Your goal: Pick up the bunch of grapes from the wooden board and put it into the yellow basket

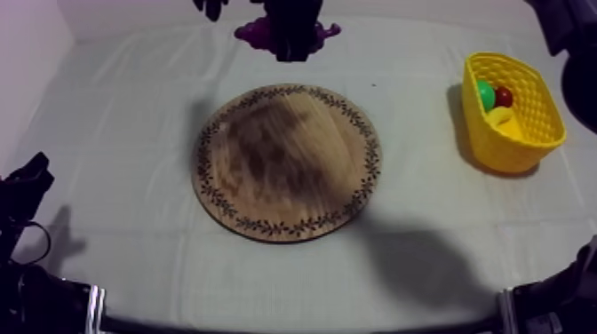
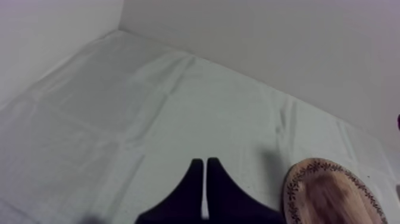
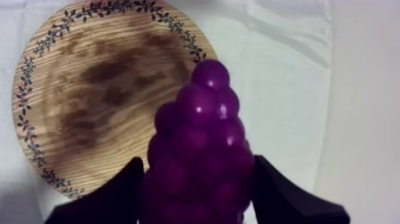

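My right gripper (image 1: 290,40) is shut on the purple bunch of grapes (image 1: 252,34), held up in the air beyond the far edge of the round wooden board (image 1: 286,162). From the right wrist, the grapes (image 3: 202,119) sit between the two black fingers (image 3: 125,190) of my right gripper (image 3: 199,173), with the bare board (image 3: 89,89) below. The yellow basket (image 1: 533,133) stands at the right of the table. My left gripper (image 1: 27,182) rests low at the left; in its wrist view the left gripper (image 2: 205,161) is a narrow shut wedge.
In the basket lie a green pear (image 1: 485,92), a small red fruit (image 1: 504,96) and a yellow banana (image 1: 505,120). The board's rim (image 2: 297,179) lies well to the right of my left fingers. A white wall bounds the table's far edge.
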